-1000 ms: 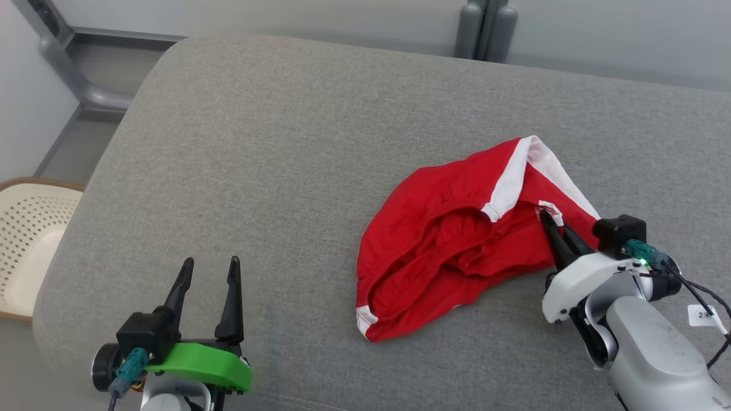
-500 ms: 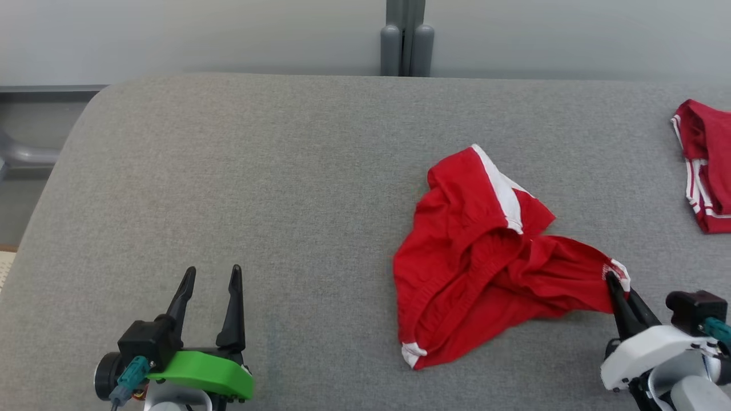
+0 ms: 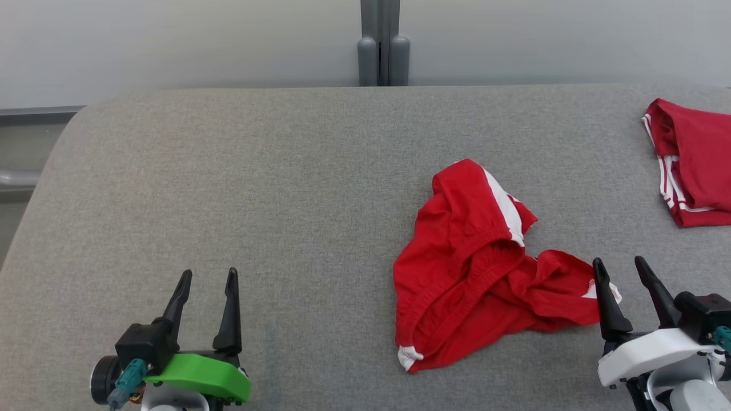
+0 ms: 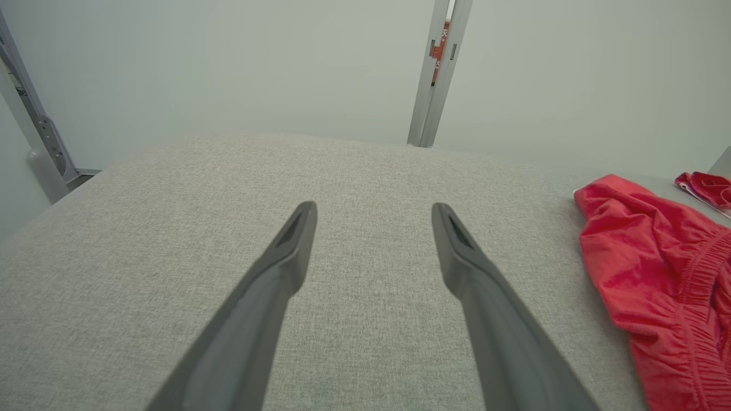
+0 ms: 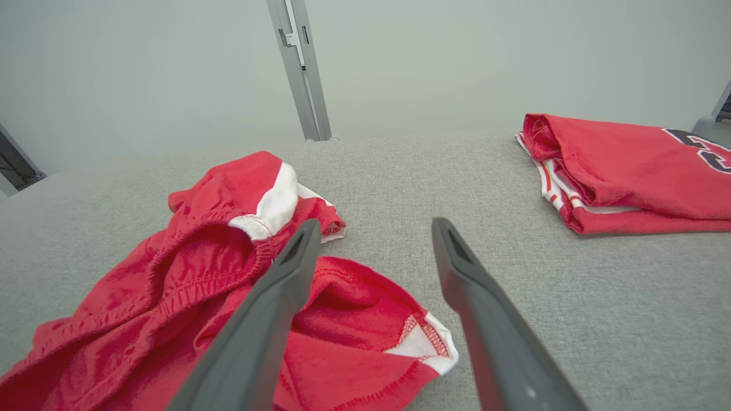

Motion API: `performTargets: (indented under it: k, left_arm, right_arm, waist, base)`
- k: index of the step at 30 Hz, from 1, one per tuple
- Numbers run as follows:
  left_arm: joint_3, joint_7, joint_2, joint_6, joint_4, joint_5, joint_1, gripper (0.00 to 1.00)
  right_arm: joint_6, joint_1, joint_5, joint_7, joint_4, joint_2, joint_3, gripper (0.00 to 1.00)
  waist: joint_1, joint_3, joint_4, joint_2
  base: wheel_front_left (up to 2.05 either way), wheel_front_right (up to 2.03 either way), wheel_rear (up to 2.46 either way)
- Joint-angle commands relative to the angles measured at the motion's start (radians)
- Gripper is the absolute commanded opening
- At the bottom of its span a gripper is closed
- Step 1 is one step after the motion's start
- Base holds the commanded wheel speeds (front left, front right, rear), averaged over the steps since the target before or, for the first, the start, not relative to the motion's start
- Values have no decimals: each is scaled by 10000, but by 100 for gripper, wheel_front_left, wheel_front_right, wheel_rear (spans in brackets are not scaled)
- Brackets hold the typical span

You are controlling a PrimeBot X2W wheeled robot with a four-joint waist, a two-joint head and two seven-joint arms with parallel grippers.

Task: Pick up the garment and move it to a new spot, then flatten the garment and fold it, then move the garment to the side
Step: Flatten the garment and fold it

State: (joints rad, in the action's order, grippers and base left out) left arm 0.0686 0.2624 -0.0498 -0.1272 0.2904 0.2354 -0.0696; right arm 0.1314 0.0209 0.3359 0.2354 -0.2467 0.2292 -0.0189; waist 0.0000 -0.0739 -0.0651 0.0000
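Right claw [image 3: 618,269] spread, empty, left tip above the corner of the crumpled shorts [image 3: 468,268] lying mid-right on the surface [image 3: 285,171], left claw [image 3: 207,279] spread well apart; move probably done, with flattening, folding and siding left.

A broad padded surface [image 3: 257,188] covered in grey woven fabric, its far left corner rounded, spreads across the head view under soft, even light that casts no hard shadows. Behind it stands a plain pale grey-white wall [image 3: 171,40], split near the middle by a grey vertical metal post [image 3: 381,34] with two rounded stubs at its base; the left wrist view shows a small red label [image 4: 438,48] on that post. At the far left a dark ledge [image 3: 34,111] runs along the wall's foot above a pale horizontal pipe [image 3: 14,178], and the left wrist view shows a slanted, perforated metal strut [image 4: 34,125] there.
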Motion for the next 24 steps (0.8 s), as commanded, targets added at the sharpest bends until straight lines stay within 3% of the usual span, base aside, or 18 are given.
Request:
performTargets:
  k: [1,13,18,24]
  left_arm:
    - [-54,28,-19,5,-6,-83,107,100]
    - [-255,28,-104,-24,-150,-262,356,100]
    - [-317,28,-152,-28,-293,-352,451,100]
    - [624,28,-195,-38,-276,-738,113,100]
  right_arm:
    - [-16,-59,-171,113,212,-80,22,100]
    - [-16,-859,-937,295,2100,-987,69,100]
    - [-16,-992,-1046,296,2239,-1101,21,100]
    - [-16,-917,-1067,298,2176,-1133,-67,100]
  waist:
    - [0,101,14,0]
    - [0,383,69,0]
    - [0,480,188,0]
    - [0,580,419,0]
  base:
    - [0,0,0]
    - [0,0,0]
    - [0,0,0]
    - [0,0,0]
